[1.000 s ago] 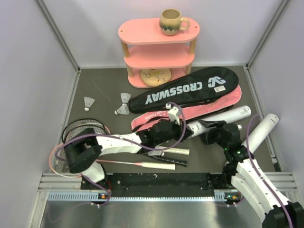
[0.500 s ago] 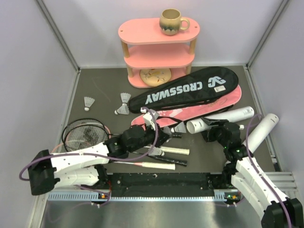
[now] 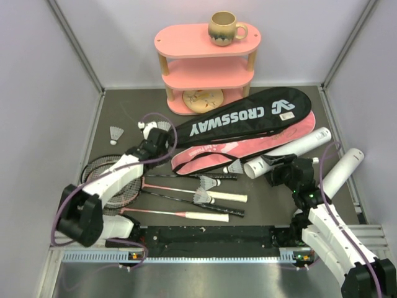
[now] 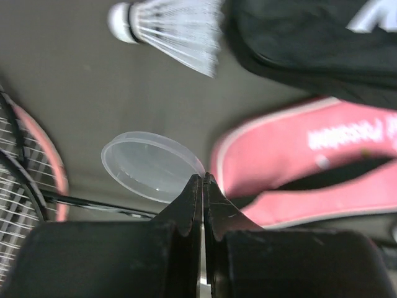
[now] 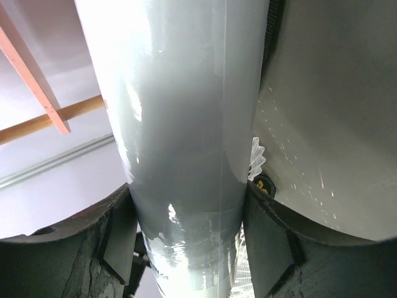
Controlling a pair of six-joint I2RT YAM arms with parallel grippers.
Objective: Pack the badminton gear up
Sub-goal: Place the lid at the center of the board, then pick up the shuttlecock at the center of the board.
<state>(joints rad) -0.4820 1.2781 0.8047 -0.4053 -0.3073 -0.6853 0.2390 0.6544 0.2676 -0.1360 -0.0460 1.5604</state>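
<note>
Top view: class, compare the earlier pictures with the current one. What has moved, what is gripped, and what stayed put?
The left arm swung from the middle to the back left, jaws shut on a clear lid. The right arm kept its grip on the white tube, tilting its far end slightly back. Bags, rackets, shelf and mug stayed.

Left gripper (image 4: 203, 181) jaws pressed together, tips at clear lid (image 4: 149, 166) rim. Shuttlecock (image 4: 173, 26) beyond; pink bag (image 4: 322, 158) right; rackets (image 4: 57, 171) left.

Pink three-tier shelf (image 3: 186, 43) at back wall; beige mug (image 3: 224, 28) upright on top tier; tan disc (image 3: 203, 98) on bottom tier.
</note>
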